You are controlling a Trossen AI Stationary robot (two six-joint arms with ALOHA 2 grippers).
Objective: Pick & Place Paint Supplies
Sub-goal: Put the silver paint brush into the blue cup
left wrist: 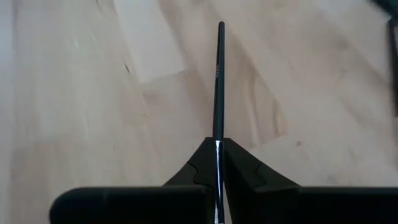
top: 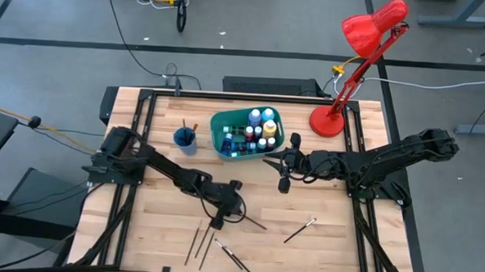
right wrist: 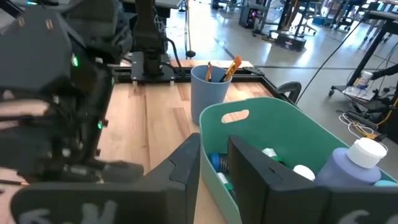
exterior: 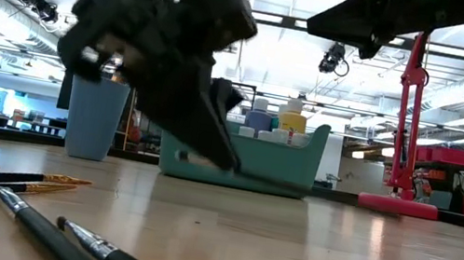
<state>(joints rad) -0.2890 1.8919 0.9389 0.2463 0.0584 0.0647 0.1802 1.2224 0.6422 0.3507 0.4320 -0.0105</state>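
Observation:
My left gripper (top: 221, 212) is shut on a thin dark-handled brush (left wrist: 219, 81) over the table's middle, near the front. Several more brushes lie flat on the wood by the near edge (top: 195, 242), (top: 231, 254), (top: 300, 229). The paint bottles (top: 259, 124) stand inside the teal bin (top: 223, 127) at the far middle. My right gripper (right wrist: 214, 168) hangs open beside the bin's right end, above the table, with nothing between its fingers. My left gripper pinches the brush between its two fingers (left wrist: 202, 165) at the shiny metal ferrule end (left wrist: 217, 152). The fingers lie along the brush and slant down toward the table. The dark handle (top: 251, 222) sticks out ahead of the fingertips, lifted clear of the wood (exterior: 252, 179).
A small blue cup (top: 185, 138) with brushes in it stands left of the bin. A red desk lamp (top: 329, 119) has its base at the far right. Bare wood lies between the two arms, and a brush lies at the right front.

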